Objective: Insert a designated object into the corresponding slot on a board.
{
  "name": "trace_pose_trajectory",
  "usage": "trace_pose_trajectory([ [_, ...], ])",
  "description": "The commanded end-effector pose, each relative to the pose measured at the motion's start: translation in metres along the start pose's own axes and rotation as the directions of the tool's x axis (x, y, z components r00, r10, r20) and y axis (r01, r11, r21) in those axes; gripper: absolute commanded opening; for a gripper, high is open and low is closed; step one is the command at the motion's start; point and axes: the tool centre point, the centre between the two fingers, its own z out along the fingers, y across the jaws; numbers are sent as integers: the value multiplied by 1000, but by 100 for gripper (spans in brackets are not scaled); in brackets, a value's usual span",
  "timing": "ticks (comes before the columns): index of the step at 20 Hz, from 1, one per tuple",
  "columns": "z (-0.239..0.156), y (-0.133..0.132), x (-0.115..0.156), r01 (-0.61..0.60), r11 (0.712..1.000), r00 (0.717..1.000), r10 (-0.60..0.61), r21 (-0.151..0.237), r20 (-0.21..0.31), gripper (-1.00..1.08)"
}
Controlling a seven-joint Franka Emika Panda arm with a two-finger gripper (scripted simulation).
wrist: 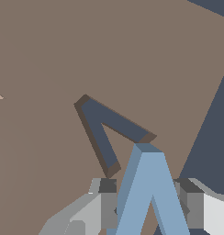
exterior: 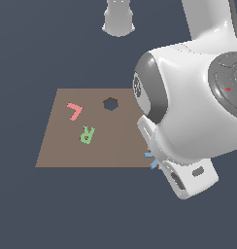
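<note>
Tool [wrist: 150, 206] closed on pale-blue, flat V-shaped letter piece [wrist: 148, 188], beside dark V-shaped slot [wrist: 104, 128].

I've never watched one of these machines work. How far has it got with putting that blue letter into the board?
Done: the pincer is shut on the blue letter and holds it above the brown board. In hand: the letter hangs right beside the V-shaped slot, seemingly not yet lined up with it. Left: the slot is empty, so the letter must be aligned, lowered in and released.
</note>
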Motion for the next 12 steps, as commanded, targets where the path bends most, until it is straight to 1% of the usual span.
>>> trace_pose_trajectory([
  [1, 0, -1, 7, 111, 994, 994, -111, 0, 0, -100],
  [5, -1, -5, 16, 270, 963, 963, -270, 0, 0, -100],
  [12, -1, -12, 28, 476, 880, 880, -476, 0, 0, -100],
])
